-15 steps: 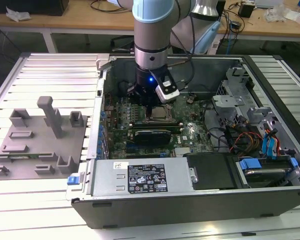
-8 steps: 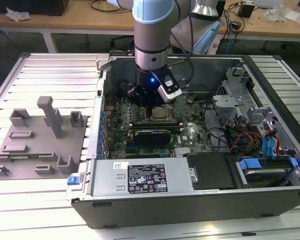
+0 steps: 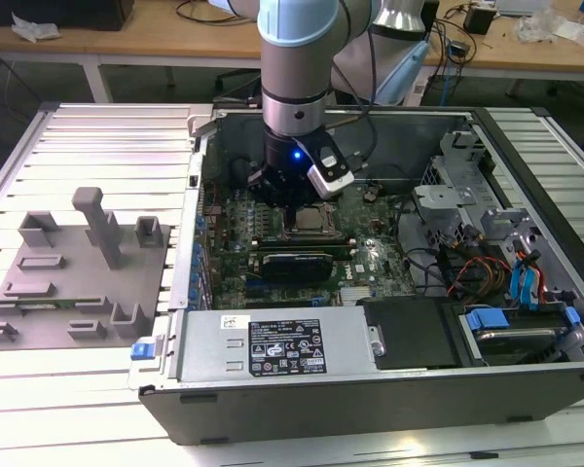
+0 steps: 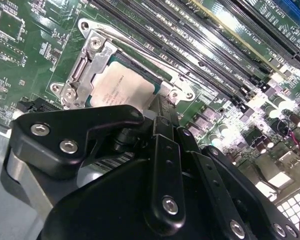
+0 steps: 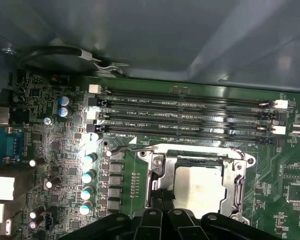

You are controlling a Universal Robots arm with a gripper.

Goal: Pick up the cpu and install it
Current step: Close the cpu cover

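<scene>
The cpu (image 4: 122, 82) (image 5: 197, 187), a thin silver-white square, lies flat inside the open motherboard socket, whose metal frame (image 4: 85, 65) (image 5: 160, 165) surrounds it. My gripper (image 4: 159, 102) (image 5: 161, 197) stands straight over the socket with its black fingers drawn together at one edge of the cpu, holding nothing; I cannot tell whether they touch that edge. In the exterior view the arm reaches down into the open computer case, and the gripper (image 3: 294, 206) hangs just above the socket and the cpu (image 3: 316, 222).
Memory slots (image 5: 190, 115) run beside the socket, with capacitors (image 5: 89, 175) on another side. The case holds a power supply (image 3: 273, 345) at the front and drive bays with cables (image 3: 506, 263) at the exterior view's right. Grey plastic blocks (image 3: 78, 263) stand outside the case, at the exterior view's left.
</scene>
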